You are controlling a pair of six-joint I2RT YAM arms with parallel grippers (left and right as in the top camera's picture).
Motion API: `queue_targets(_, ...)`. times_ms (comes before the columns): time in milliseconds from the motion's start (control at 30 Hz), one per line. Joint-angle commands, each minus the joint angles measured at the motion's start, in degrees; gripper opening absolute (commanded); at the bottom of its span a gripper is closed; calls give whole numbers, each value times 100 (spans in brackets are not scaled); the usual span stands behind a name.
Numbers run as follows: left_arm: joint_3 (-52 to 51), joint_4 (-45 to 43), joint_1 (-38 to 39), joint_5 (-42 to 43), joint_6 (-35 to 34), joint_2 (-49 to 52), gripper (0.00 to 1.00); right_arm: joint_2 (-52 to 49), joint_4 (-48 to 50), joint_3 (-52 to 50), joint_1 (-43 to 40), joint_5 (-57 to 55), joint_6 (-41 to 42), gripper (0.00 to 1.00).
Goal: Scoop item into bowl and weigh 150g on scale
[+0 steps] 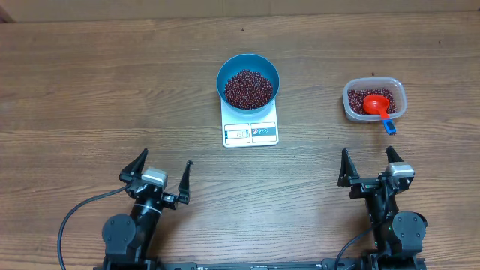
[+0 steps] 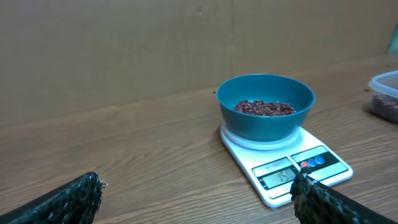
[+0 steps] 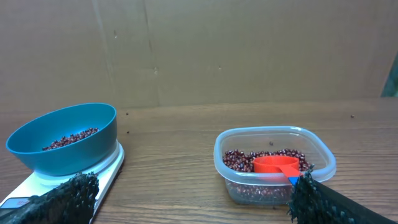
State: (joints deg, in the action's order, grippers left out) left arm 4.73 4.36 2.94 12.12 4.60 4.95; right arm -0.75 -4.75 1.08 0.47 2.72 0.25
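A bright blue bowl stands on the white scale at the table's middle. Dark red-brown beans fill its bottom. More beans lie in a clear plastic tub to the right, with a red scoop resting in them. My left gripper stands open near the front edge, empty. My right gripper is also open and empty, in front of the tub.
The scoop's blue handle tip sticks out over the tub's near rim. A brown board wall rises behind the table. Bare wood lies between both grippers and the scale.
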Motion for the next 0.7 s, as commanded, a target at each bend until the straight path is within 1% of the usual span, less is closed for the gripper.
queue_targets(0,-262,-9,-42,-229,17,-348,100,42,15,-63,33,11,42,100)
queue_targets(100,-422,-13,-44,-251,9,-470,100,42,15,-63,33,11,42,100)
queue_targets(667,-422,-22,-42,-247,11,-470,100,42,15,-63,33,9,39,100)
